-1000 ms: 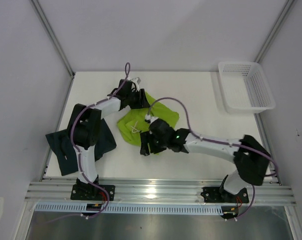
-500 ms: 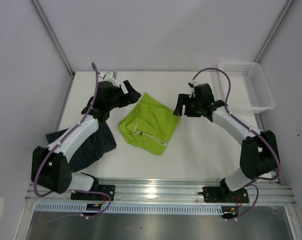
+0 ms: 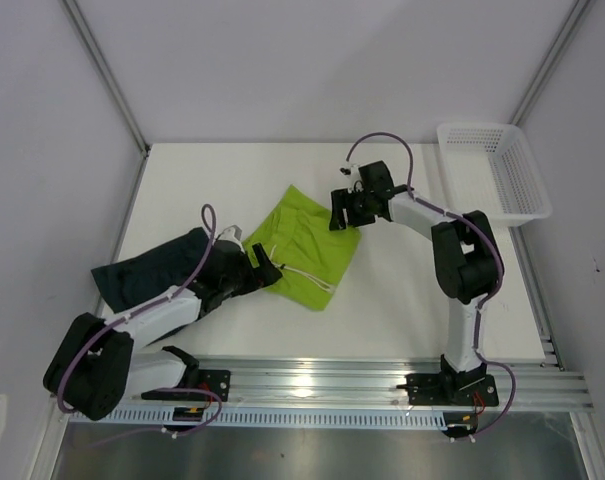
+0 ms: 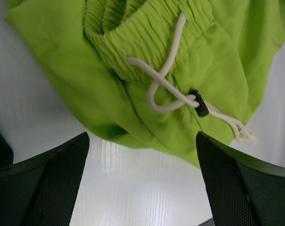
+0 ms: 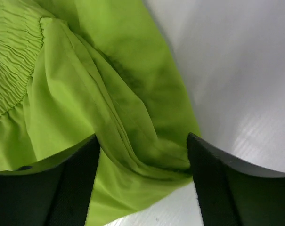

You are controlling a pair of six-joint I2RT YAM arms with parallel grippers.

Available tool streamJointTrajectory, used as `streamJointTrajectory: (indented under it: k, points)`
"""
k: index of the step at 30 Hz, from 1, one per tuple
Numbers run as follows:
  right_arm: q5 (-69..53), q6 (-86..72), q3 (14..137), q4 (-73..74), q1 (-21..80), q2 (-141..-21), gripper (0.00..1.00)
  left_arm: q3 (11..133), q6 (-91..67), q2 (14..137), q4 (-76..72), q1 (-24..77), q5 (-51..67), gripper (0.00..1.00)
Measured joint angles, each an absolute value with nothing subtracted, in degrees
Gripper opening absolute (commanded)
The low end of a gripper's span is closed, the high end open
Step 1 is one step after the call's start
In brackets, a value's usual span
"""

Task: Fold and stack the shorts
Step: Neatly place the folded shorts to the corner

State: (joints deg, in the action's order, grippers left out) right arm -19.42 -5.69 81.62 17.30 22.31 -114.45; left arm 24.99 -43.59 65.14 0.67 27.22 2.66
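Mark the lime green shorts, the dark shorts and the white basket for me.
lime green shorts (image 3: 304,238): top external view, middle of the folded fabric.
dark shorts (image 3: 147,272): top external view, its uncovered left half.
white basket (image 3: 494,175): top external view, its bare mesh floor.

Drawstring shorts (image 3: 304,243) at middle of table (image 3: 412,290), second shorts (image 3: 142,278) to their near left, mesh basket (image 3: 493,171) at far-right corner.

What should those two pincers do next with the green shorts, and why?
Probably close the right pincer: a corner of the lime green shorts lies between its open fingers. The left pincer, also open, is still moving over the edge of the shorts, so it isn't ready yet.
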Motion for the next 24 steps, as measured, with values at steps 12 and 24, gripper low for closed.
streamJointTrajectory:
  k: [12, 24]
  points:
    - [-11.86, -12.27, 68.05, 16.62, 26.59, -107.59, 0.0, 33.98, -42.35, 85.91, -8.75, 27.35, 1.61, 0.63]
    - [0.16, -30.22, 42.0, 19.99, 44.45, -78.06, 0.62, 33.34, -39.4, 81.14, -6.68, 27.42, 0.6, 0.71]
